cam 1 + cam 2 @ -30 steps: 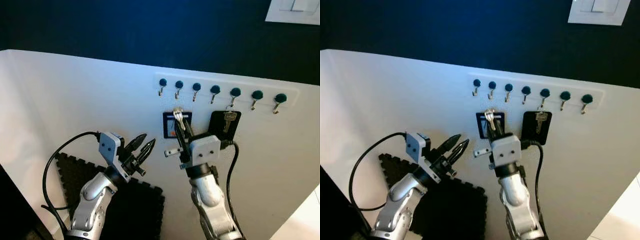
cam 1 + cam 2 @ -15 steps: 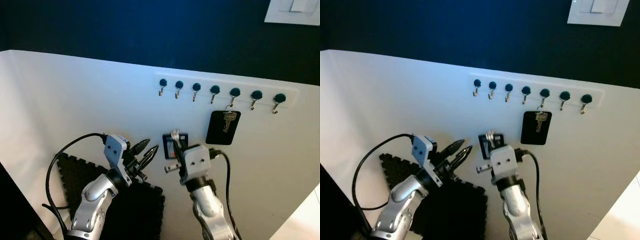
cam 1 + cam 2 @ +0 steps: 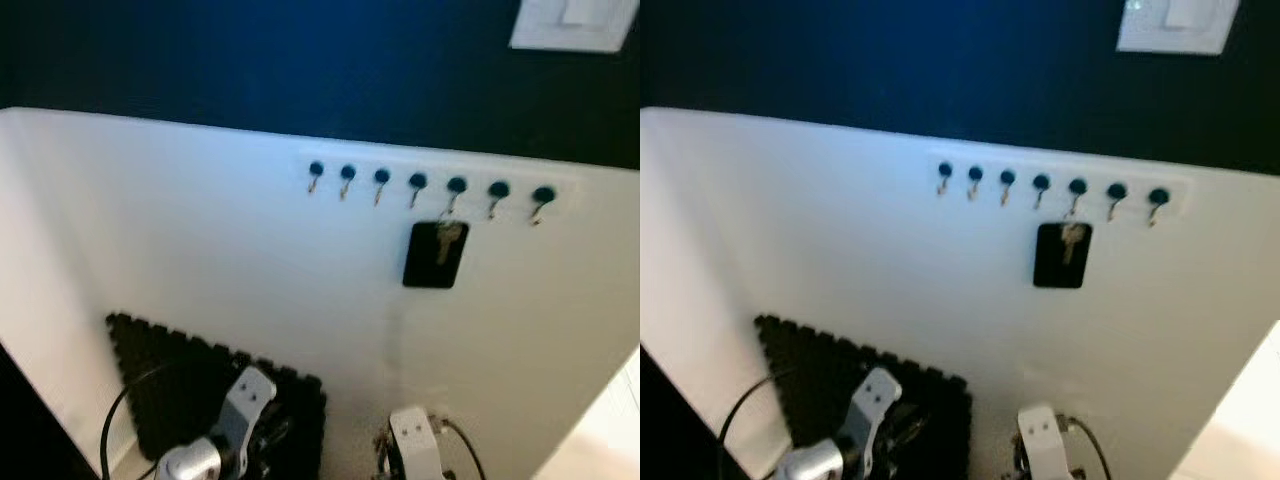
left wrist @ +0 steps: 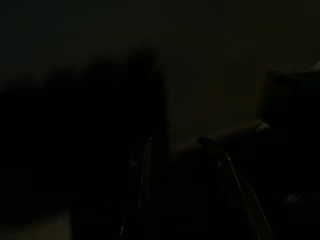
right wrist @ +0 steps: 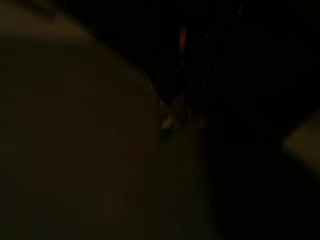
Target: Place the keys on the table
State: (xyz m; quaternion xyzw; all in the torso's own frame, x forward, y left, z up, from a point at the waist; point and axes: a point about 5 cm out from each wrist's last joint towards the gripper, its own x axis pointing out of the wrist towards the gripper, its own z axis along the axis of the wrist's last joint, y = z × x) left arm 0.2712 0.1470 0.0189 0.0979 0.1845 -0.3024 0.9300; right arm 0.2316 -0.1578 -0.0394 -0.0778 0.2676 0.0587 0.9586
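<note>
Keys (image 5: 172, 117) dimly between right fingers (image 5: 182, 75)

Row of seven hooks (image 3: 1045, 187) ran across the white wall (image 3: 820, 230). A black fob with a key (image 3: 1061, 254) hung at 5 o'clock below them, foam mat (image 3: 830, 370) down at 7.

Hook rail (image 3: 428, 186) sits upper centre-right of your frame, seven hooks across the wall panel (image 3: 200, 230). Key tag (image 3: 436, 254) hangs off the fifth hook from the left, just below the rail. Wall switch (image 3: 572, 24) is top right. Foam mat (image 3: 180, 385) lies lower left, below the panel. Both arms poke in at the bottom edge, the left over the mat, the right beside it.
</note>
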